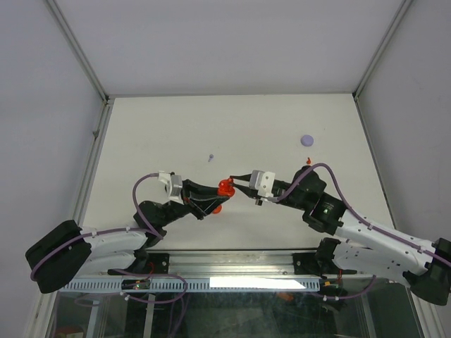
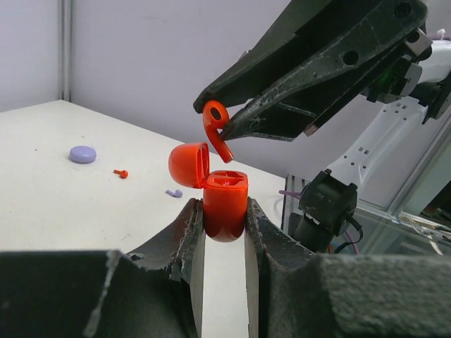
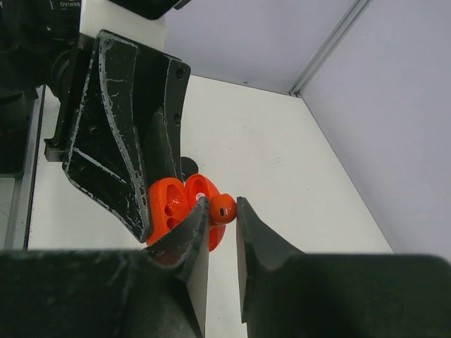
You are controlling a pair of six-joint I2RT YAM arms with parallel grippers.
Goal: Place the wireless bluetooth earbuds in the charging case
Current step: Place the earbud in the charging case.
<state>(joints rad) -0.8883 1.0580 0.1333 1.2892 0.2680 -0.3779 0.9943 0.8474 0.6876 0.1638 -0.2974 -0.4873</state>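
Observation:
My left gripper (image 2: 223, 205) is shut on the red charging case (image 2: 225, 208) and holds it upright above the table, its lid (image 2: 189, 163) hinged open to the left. My right gripper (image 3: 223, 208) is shut on a red earbud (image 3: 223, 208). In the left wrist view that earbud (image 2: 217, 127) hangs stem-down just above the case's open top, close to it. From above, the two grippers meet at mid-table, the case (image 1: 225, 186) between them. A second red earbud (image 1: 308, 161) and a lavender one (image 1: 211, 158) lie loose on the table.
A lavender round disc (image 1: 306, 140) lies at the far right of the table. A small red thing (image 1: 217, 208) shows under the left fingers. Grey walls enclose the white table (image 1: 162, 127).

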